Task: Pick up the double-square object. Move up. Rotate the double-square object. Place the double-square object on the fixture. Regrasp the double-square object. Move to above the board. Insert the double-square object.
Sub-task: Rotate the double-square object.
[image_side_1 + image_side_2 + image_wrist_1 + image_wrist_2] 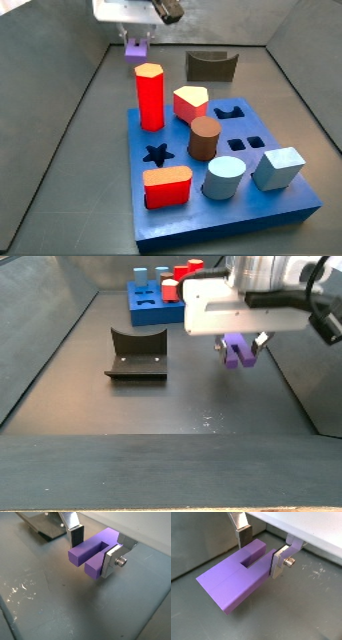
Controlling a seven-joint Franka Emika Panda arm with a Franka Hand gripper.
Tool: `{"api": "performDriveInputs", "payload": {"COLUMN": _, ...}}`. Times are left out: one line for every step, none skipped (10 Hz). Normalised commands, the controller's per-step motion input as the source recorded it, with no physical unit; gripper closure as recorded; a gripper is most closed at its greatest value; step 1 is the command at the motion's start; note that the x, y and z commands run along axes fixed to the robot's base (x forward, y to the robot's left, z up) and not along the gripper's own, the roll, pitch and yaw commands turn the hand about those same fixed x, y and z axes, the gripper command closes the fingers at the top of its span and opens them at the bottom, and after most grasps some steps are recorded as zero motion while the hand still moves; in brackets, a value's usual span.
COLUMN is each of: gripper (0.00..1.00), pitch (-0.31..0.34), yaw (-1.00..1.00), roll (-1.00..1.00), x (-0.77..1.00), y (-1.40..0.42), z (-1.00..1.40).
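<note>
Two joined squares form your purple double-square object (234, 582), pinched in the gripper (264, 554) jaws above the floor.

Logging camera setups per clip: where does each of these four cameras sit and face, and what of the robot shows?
Wrist views: both ride the wrist, looking down at the gripper shut on the double-square object; silver fingers show.
Side view: sits beyond the board, facing the fixture; gripper at the far end.
Side view: opposite end, fixture nearer, board far; gripper and arm show.
All share the purple piece.
</note>
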Motion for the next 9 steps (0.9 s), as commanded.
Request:
{"api": "performDriveInputs", "payload": {"gripper": 1.0, "pitch": -0.019, "yaw": 0.03, "roll": -0.03, "x": 0.05, "y": 0.0, "z": -0.79}}
{"api": "performDriveInputs", "payload": {"gripper": 1.0, "pitch": -0.017, "yaw": 0.03, "roll": -0.04, "x": 0.05, "y": 0.0, "z": -0.67}}
{"api": "performDriveInputs", "payload": {"gripper": 1.0, "pitch": -0.025, "yaw": 0.02, "roll": -0.05, "x": 0.05, "y": 0.0, "z": -0.5}}
{"api": "performDriveInputs", "payload": {"gripper": 1.0, "pitch": -0.032, "yaw": 0.02, "roll": -0.06, "x": 0.04, "y": 0.0, "z": -0.39}}
{"api": "performDriveInputs", "payload": {"gripper": 1.0, "pitch": -0.034, "yaw": 0.02, "roll": -0.07, "x": 0.05, "y": 0.01, "z": -0.24}}
{"api": "performDriveInputs", "payload": {"gripper": 0.0, "pitch": 0.0, "yaw": 0.0, "roll": 0.0, "x": 0.0, "y": 0.0, "z": 0.0}}
{"api": "performDriveInputs", "payload": {"gripper": 0.0, "pitch": 0.0, "yaw": 0.0, "roll": 0.0, "x": 0.0, "y": 0.0, "z": 1.0}}
{"api": "performDriveInputs", "payload": {"gripper": 0.0, "pitch": 0.006, "yaw": 0.0, "roll": 0.0, "x": 0.0, "y": 0.0, "z": 1.0}}
{"api": "performDriveInputs", "payload": {"gripper": 0.0, "pitch": 0.03, "yaw": 0.0, "roll": 0.0, "x": -0.02, "y": 0.0, "z": 1.0}}
